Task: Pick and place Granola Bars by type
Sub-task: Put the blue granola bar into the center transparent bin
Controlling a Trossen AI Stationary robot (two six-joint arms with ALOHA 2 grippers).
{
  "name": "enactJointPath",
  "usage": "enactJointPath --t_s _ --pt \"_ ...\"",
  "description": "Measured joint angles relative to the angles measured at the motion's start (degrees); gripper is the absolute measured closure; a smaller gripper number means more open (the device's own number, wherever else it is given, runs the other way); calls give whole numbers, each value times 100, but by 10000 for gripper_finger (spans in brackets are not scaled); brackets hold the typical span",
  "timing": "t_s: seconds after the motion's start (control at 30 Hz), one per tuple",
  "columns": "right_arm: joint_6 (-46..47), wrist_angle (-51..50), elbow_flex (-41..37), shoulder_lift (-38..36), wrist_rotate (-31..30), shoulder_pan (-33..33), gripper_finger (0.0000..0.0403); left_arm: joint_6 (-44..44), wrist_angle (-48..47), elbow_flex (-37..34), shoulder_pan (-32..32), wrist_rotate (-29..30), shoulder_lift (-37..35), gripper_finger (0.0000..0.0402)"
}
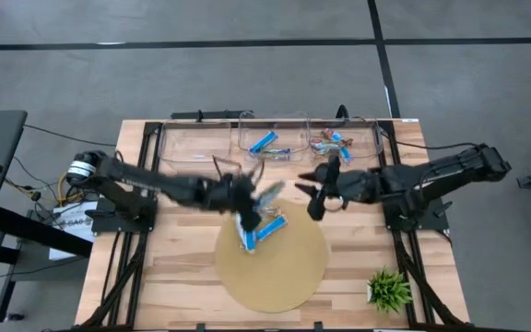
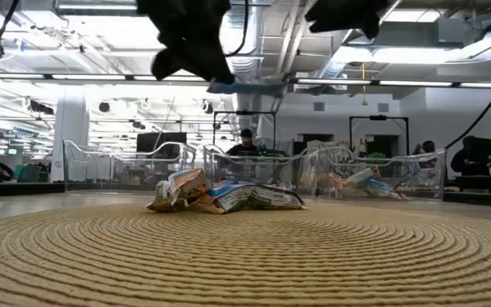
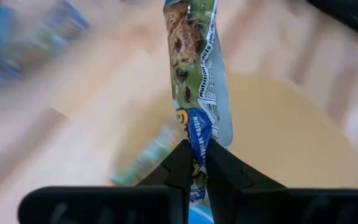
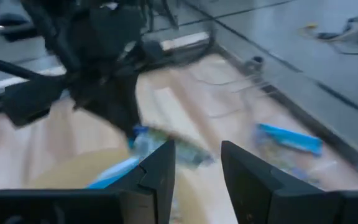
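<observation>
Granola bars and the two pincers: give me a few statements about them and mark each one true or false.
1. The left pincer is shut on a granola bar. True.
2. The right pincer holds a bar. False: it is open, with nothing between its fingers.
3. A pile of bars lies on the round mat. True.
4. All three bins are empty. False: the middle bin and the right bin hold bars.
5. The held bar rests on the mat. False: it hangs above it.
</observation>
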State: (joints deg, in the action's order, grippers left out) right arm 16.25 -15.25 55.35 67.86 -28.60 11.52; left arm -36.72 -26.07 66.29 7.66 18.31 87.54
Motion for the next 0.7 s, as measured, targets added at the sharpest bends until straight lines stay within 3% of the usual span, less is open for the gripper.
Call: enactJointPath --t_s 0.33,0.53,0.7 --pt "-342 59 -15 88 15 -1209 280 1503 12 626 -2214 -510 81 374" --pt "-623 125 -13 82 15 -1851 280 2155 6 958 -3253 -1550 424 378" --pt "-623 116 -13 82 185 -2192 280 2501 1 1176 -3704 -2198 907 378"
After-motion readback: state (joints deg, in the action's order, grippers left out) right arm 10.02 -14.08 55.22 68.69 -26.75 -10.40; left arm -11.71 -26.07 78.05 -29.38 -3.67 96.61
